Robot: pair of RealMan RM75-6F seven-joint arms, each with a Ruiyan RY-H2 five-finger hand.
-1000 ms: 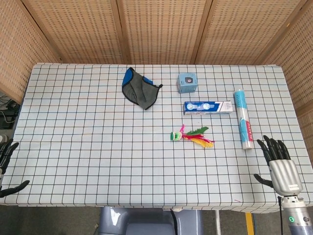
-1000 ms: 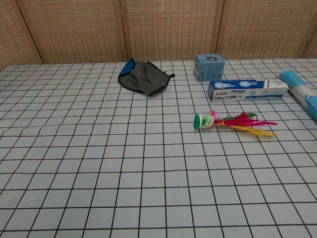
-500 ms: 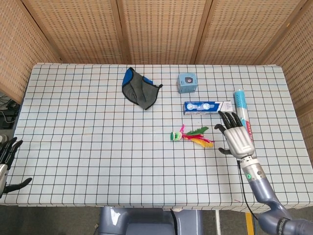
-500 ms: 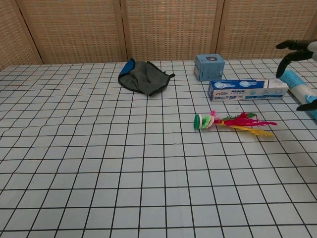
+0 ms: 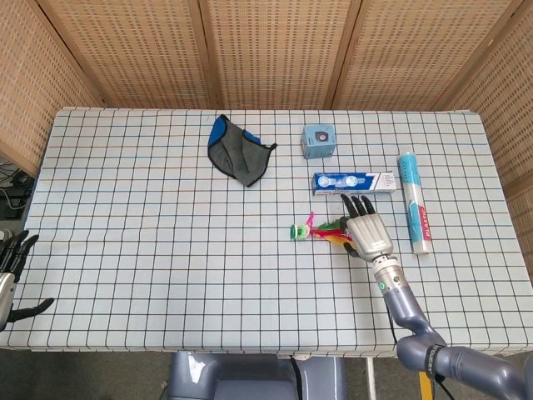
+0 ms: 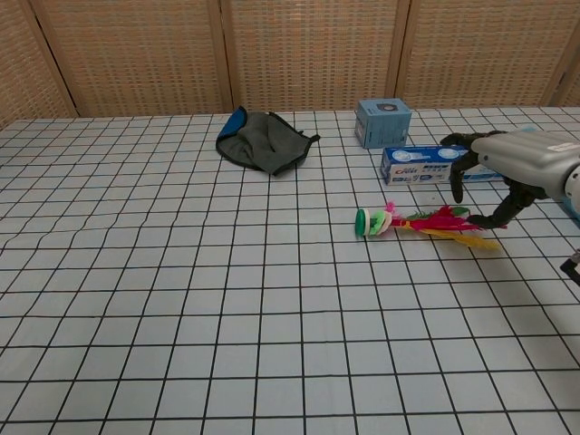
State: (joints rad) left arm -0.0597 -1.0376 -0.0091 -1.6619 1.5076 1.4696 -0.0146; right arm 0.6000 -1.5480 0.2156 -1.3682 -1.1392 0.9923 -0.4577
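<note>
right hand (image 5: 367,233) is seen spread above feathered shuttlecock (image 5: 325,231), holding nothing; toothpaste box (image 5: 353,182) lies just behind, tube (image 5: 414,212) beside, cloth (image 5: 238,150) well apart

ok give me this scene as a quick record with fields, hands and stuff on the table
right hand: the right hand hangs over the feather end of the colourful feather shuttlecock, fingers apart, holding nothing
left hand: the left hand is off the table's left edge, fingers apart, holding nothing
behind right hand: long blue-and-white toothpaste box
right of it: light blue tube with a white cap
far side: small blue square box, grey-and-blue cloth pouch
surface: white tablecloth with a black grid
</note>
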